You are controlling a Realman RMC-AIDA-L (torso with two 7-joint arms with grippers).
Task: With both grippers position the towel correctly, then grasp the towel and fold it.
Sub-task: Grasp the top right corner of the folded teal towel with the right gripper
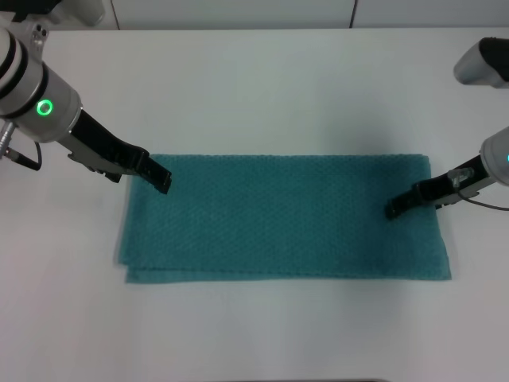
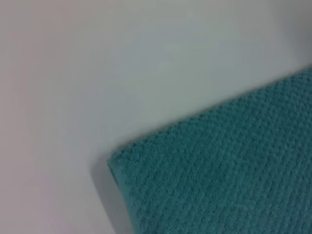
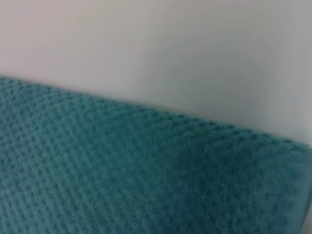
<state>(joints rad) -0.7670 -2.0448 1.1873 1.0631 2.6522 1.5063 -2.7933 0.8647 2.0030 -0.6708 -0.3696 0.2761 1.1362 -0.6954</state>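
The towel (image 1: 282, 216) lies flat mid-table (image 1: 254, 87), apparently already doubled once. The left gripper (image 1: 161, 181) is over its far left corner, the right gripper (image 1: 394, 209) over its right end; the left is open, the right's jaw state cannot be told. Step: likely positioning before the grasp. Next: close on cloth. Only the head view shows the grippers; the wrist views show the weave and edges.

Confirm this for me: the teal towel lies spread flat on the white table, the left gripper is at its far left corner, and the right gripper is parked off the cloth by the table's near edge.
Not quite. The right gripper is not parked off the cloth; in the head view its tip is over the towel near its right end. The rest holds: the towel lies flat on the white table, with the left gripper at its far left corner.
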